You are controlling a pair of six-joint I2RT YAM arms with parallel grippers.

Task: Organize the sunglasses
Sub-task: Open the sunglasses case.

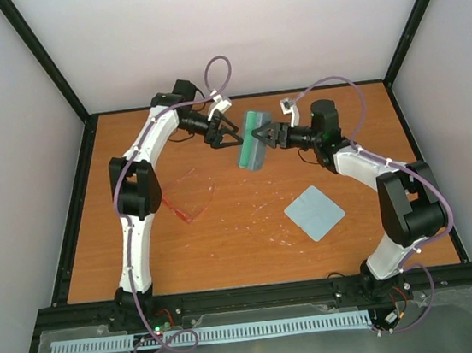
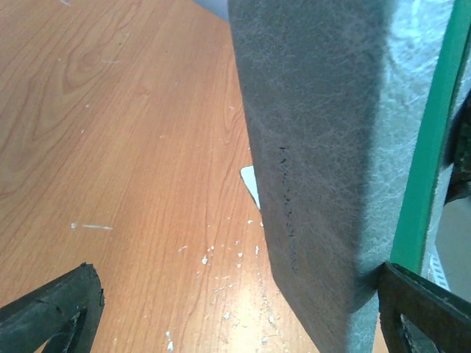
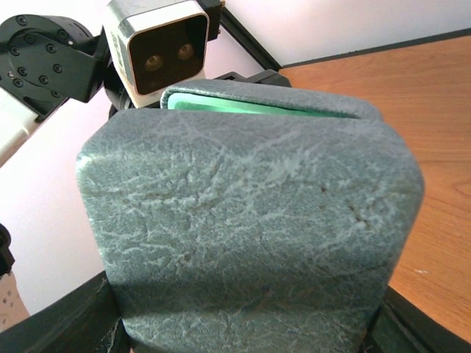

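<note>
On the left half of the wooden table (image 1: 253, 247), just beside the left arm (image 1: 137, 189), the pinkish-red sunglasses (image 1: 189, 198) lie flat, well apart from both grippers. Further back, near the middle, the grey-blue glasses case (image 1: 252, 140) is clamped across its width between the fingers of the right gripper (image 1: 269, 134); its lid is ajar, with the green lining (image 3: 250, 108) showing. The left gripper (image 1: 224, 133) sits just beside the case's other side, fingers (image 2: 51, 312) spread wide and holding nothing. A pale blue cloth (image 1: 314, 212) lies flat nearer the right arm (image 1: 398, 200), apart from the case
</note>
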